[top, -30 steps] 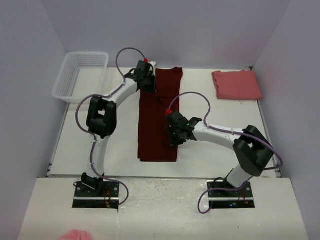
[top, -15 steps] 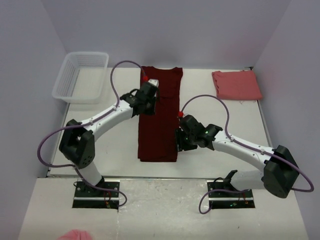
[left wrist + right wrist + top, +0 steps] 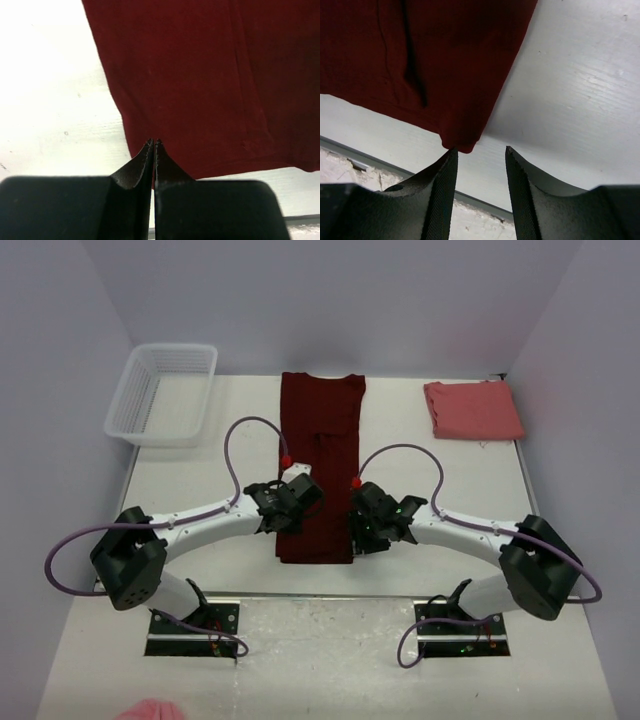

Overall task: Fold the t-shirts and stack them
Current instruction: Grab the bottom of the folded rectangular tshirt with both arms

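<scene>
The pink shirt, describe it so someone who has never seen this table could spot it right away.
Look down on the white table and go to its far right corner, opposite the white basket at the far left. The salmon pink t-shirt lies there, folded into a small rectangle. It is lighter and more compact than the dark maroon t-shirt laid out long down the middle.

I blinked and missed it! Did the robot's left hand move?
Yes. The left hand came from the far end of the maroon t-shirt, along it, toward its near end.
</scene>
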### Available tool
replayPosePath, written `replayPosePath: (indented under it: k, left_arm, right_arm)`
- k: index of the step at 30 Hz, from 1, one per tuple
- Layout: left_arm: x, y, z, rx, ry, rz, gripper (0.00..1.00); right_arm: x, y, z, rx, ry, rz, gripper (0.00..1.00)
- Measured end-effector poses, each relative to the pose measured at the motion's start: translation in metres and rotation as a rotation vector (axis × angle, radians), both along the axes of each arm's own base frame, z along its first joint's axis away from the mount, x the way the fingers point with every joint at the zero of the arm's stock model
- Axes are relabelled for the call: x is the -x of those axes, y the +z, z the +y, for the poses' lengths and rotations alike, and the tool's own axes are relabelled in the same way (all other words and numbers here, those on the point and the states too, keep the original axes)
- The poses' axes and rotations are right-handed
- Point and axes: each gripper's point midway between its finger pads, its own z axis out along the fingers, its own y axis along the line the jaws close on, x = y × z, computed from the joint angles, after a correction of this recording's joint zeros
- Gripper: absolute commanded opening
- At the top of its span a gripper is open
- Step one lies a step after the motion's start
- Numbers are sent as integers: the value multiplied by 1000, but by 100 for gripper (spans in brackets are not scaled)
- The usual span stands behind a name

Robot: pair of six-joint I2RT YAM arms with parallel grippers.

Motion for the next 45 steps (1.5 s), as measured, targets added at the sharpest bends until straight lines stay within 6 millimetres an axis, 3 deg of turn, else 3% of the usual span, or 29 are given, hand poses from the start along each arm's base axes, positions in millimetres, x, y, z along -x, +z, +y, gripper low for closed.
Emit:
replayPosePath:
  k: [8, 20, 32, 45]
  left_arm:
    - [9, -8, -7, -16, -5, 4, 0]
    - [10, -11, -4, -26, -3, 6, 0]
    - [14, -9, 1, -20, -4, 2, 0]
    - [18, -9, 6, -19, -4, 1, 0]
  right_arm:
    - [8, -16, 7, 27, 17, 49, 43]
    - [-3, 2, 21, 14, 15, 10, 42]
    - [-4, -9, 24, 62, 14, 32, 41]
    - [-6, -15, 23, 84, -10, 39, 12]
